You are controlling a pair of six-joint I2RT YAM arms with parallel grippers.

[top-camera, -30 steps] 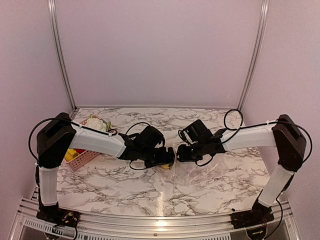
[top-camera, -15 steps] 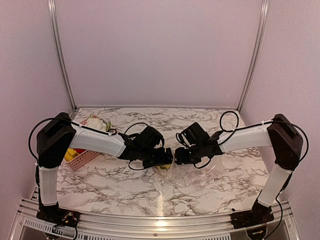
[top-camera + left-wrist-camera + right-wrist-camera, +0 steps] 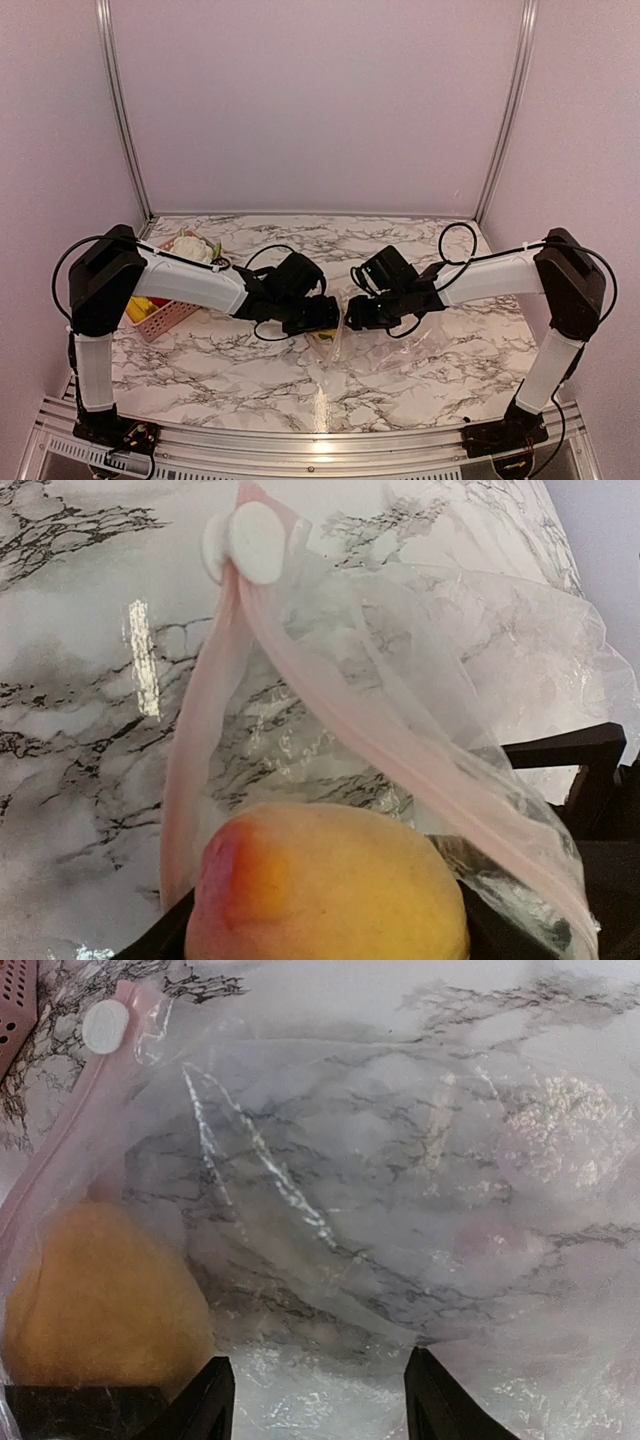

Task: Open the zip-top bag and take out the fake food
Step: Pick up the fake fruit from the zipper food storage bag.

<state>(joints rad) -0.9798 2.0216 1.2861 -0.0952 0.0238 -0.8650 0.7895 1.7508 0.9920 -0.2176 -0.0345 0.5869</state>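
**Fruit Sits in the Bag's Mouth as Arms Meet Mid-Table**

Both arms converge on the clear bag (image 3: 400, 1160), which lies crumpled at the centre of the marble table (image 3: 450, 380), with a pink basket (image 3: 165, 318) well apart at 9 o'clock. The left gripper (image 3: 325, 318) is clenched on a yellow-orange fruit (image 3: 330, 890) with a red blush. Its wrist view shows the fruit between the two parted pink zip strips (image 3: 200, 740), which meet at the white slider (image 3: 255, 542) at 11 o'clock. The mouth therefore appears open, and the fruit looks ready to come out.

The right gripper (image 3: 318, 1405) is spread wide, with loose film lying between its fingers and nothing pinched. That looks like the weak point. With no hold on the plastic, the bag could ride along with the fruit as it is pulled, or a zip strip could snag on it. The fruit is round and smooth and could squirt out of the grip and roll across the table. The two grippers are just beside each other, so a careless pull risks a knock.
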